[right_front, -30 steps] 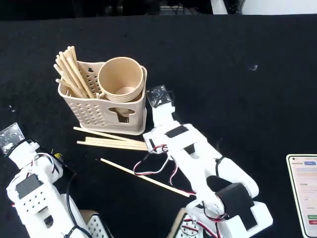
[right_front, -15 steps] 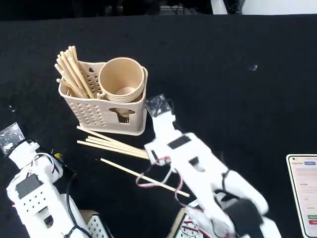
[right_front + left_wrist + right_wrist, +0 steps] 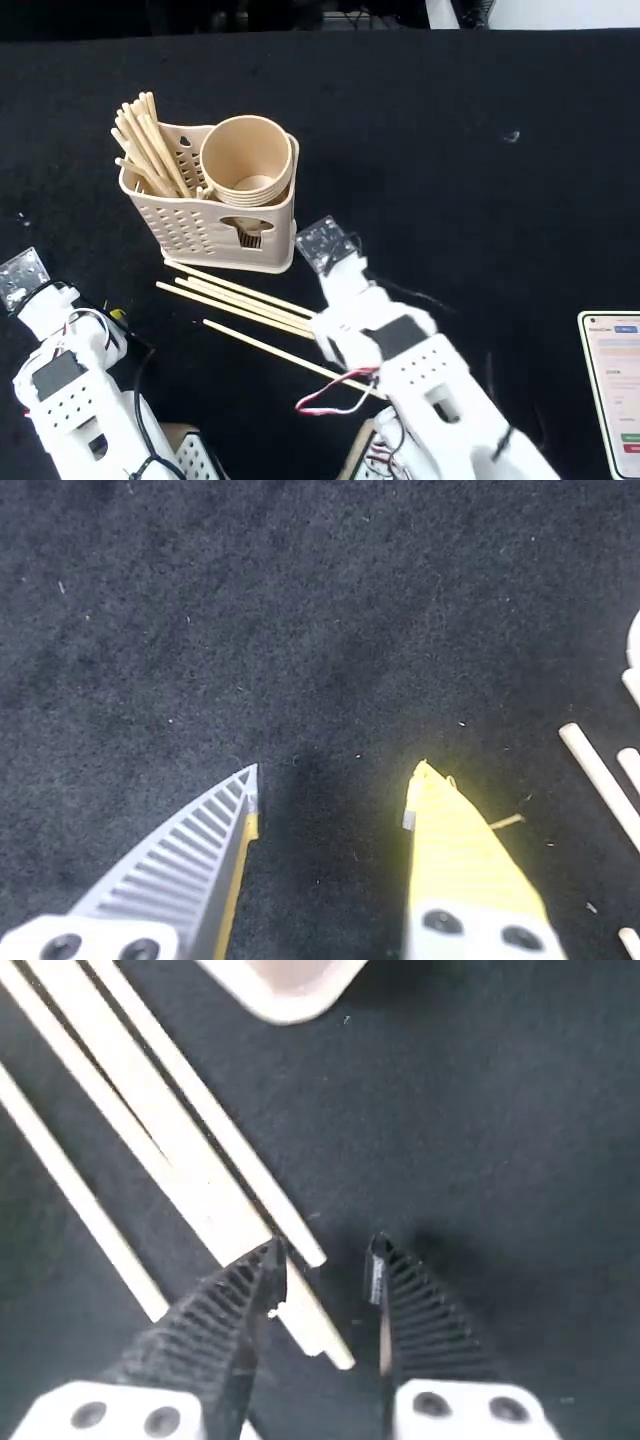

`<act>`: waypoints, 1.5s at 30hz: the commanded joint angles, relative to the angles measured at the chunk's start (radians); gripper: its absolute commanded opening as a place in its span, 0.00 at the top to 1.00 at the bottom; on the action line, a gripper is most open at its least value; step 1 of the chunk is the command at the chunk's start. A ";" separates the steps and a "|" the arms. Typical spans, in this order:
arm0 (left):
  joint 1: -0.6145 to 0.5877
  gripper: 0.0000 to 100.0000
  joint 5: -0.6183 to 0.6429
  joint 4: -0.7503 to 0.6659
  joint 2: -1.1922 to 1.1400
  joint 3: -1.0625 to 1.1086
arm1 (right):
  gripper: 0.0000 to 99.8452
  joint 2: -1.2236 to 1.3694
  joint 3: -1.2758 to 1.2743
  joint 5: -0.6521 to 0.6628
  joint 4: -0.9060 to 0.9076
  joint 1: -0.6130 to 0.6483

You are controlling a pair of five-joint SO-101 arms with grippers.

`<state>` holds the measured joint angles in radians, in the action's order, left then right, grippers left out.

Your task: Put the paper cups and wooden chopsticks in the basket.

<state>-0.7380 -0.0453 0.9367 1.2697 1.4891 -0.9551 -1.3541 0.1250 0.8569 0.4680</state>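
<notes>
Black desk [image 3: 480, 200] carries a cream slotted basket [image 3: 205, 230] toward its far left. Stacked paper cups [image 3: 247, 160] stand upright in the basket's right part and a chopstick bunch [image 3: 150, 140] leans out of the left part, so both look already sorted. Loose chopsticks [image 3: 240, 297] lie flat on the desk just in front of the basket, fanned side by side, with a single chopstick [image 3: 280, 352] apart, nearer the arms; these likely need loading. Right tool [image 3: 325, 1255] hangs low over the near ends of the loose chopsticks, jaws narrowly apart, gripping nothing, one fingertip [image 3: 262, 1260] at a stick end, contact unclear. Left tool [image 3: 335, 780] sits over bare desk, jaws spread wider, empty
</notes>
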 commanded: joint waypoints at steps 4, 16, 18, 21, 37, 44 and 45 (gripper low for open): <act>0.007 0.76 0.000 -0.018 0.015 -0.012 | 0.85 -0.166 0.042 0.175 0.126 -0.058; 0.005 0.76 0.000 -0.018 0.015 -0.012 | 0.80 -0.056 0.076 0.262 0.204 0.341; 0.005 0.76 0.000 -0.018 0.015 -0.012 | 0.80 -0.013 0.056 0.267 0.144 0.331; 0.005 0.76 0.000 -0.018 0.015 -0.012 | 0.80 0.085 0.030 0.305 0.041 0.273; 0.004 0.76 0.000 -0.018 0.015 -0.012 | 0.99 0.209 0.082 0.367 0.081 0.189; 0.004 0.76 0.000 -0.018 0.015 -0.012 | 0.99 0.209 0.145 0.368 0.186 0.193; 0.004 0.76 0.000 -0.018 0.015 -0.012 | 0.99 0.209 0.147 0.365 0.180 0.196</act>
<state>-0.7380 -0.0453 0.9367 1.2697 1.4891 -0.7526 -1.2620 0.4826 1.0273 0.6705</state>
